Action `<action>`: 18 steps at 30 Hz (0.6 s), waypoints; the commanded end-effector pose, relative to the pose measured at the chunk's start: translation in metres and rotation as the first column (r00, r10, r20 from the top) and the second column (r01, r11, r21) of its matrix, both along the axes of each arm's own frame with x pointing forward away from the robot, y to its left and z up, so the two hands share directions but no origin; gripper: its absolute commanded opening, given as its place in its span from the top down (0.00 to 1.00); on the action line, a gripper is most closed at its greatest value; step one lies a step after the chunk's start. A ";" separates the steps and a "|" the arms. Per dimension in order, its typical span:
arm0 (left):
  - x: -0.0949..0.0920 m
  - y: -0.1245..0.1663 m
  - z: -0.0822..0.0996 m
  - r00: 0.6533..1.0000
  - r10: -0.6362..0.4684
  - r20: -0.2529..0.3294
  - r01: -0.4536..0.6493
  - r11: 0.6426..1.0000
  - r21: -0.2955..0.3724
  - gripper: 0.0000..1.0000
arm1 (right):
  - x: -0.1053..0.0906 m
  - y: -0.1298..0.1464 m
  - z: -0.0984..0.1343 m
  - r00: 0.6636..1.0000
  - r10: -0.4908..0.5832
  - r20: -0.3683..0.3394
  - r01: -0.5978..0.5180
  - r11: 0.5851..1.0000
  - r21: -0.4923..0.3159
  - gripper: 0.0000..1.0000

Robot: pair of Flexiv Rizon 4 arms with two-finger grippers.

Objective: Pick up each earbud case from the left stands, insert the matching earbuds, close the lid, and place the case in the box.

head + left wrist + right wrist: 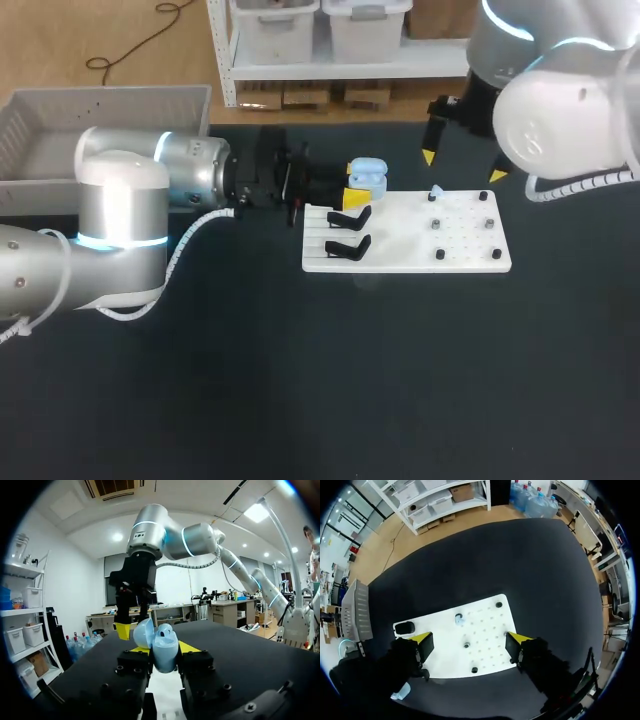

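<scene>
My left gripper point(358, 186) is shut on a light blue earbud case point(367, 175), held upright with its lid open just beyond the white board's point(405, 262) left end. In the left wrist view the case point(165, 651) sits between the yellow tips, its lid point(142, 632) tipped back. A small blue earbud point(436, 191) rests on the board; the right wrist view shows this earbud point(459, 619) under my right gripper point(470, 641). That right gripper point(462, 166) hangs open above the board's far edge, with nothing between its fingers.
Two black stands point(349, 232) occupy the board's left end, and several dark pegs point(437, 225) dot its right half. A grey box point(30, 140) stands at the table's back left, behind my left arm.
</scene>
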State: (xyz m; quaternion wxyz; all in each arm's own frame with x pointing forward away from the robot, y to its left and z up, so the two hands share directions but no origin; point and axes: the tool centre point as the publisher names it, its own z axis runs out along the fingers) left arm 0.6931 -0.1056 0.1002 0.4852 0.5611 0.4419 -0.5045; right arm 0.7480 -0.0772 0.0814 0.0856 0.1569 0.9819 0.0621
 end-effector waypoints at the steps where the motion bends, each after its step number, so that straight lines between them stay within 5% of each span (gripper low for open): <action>1: -0.001 0.000 0.000 1.000 0.002 0.000 -0.002 1.000 0.001 1.00 | 0.004 -0.002 -0.010 1.000 0.014 0.005 -0.014 1.000 0.014 0.07; 18: -0.001 0.000 0.000 1.000 0.002 0.000 -0.002 1.000 0.001 1.00 | 0.014 -0.003 -0.022 0.998 0.054 -0.014 -0.054 0.998 0.023 0.00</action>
